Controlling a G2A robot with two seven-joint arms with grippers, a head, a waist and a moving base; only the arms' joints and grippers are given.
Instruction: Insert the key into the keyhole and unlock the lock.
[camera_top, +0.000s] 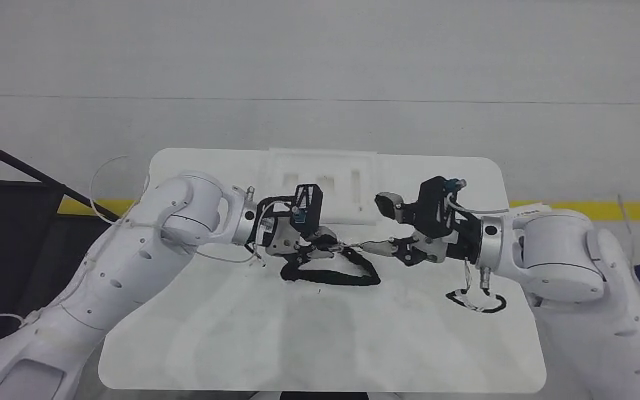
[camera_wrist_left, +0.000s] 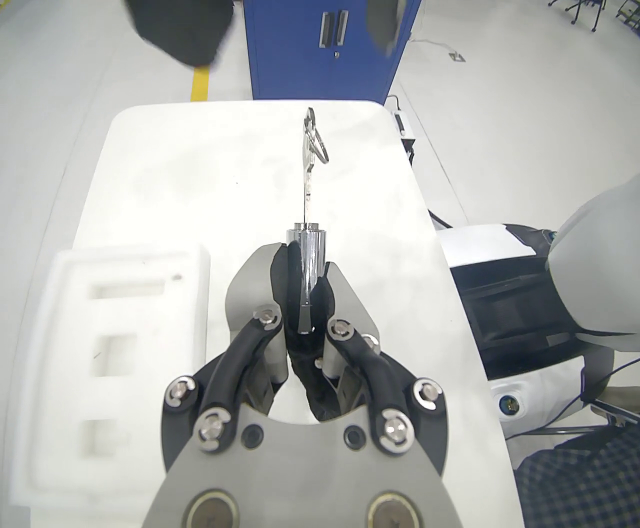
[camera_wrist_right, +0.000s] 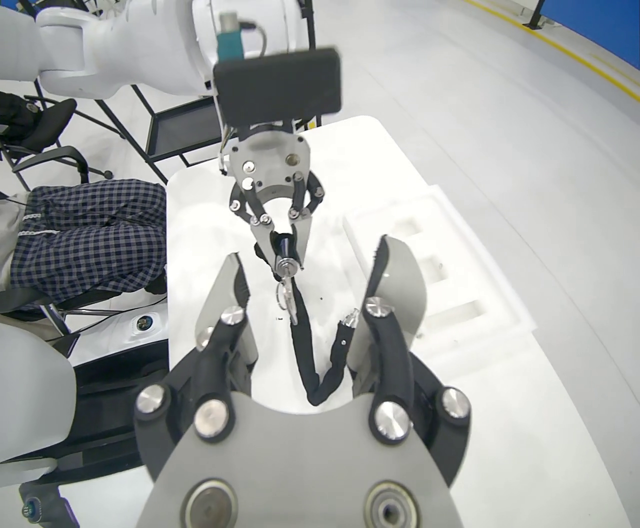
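My left gripper (camera_wrist_left: 305, 256) is shut on the chrome lock cylinder (camera_wrist_left: 307, 250), held above the table's middle (camera_top: 318, 240). The silver key (camera_wrist_left: 308, 167) sits in the cylinder's keyhole, its ring (camera_wrist_left: 318, 144) hanging at the far end. The lock's black cable (camera_wrist_right: 306, 350) droops from the cylinder to the table and loops round. Its metal-tipped free end (camera_wrist_right: 348, 318) lies apart from the cylinder. My right gripper (camera_wrist_right: 312, 282) is open, facing the key (camera_wrist_right: 287, 295) from a short distance and not touching it (camera_top: 385, 246).
A white foam tray (camera_top: 325, 185) with rectangular cut-outs lies at the back of the white table (camera_top: 200, 340), behind both grippers. A thin dark cable loop (camera_top: 476, 299) hangs below the right wrist. A person in checked clothes sits beyond the table's edge.
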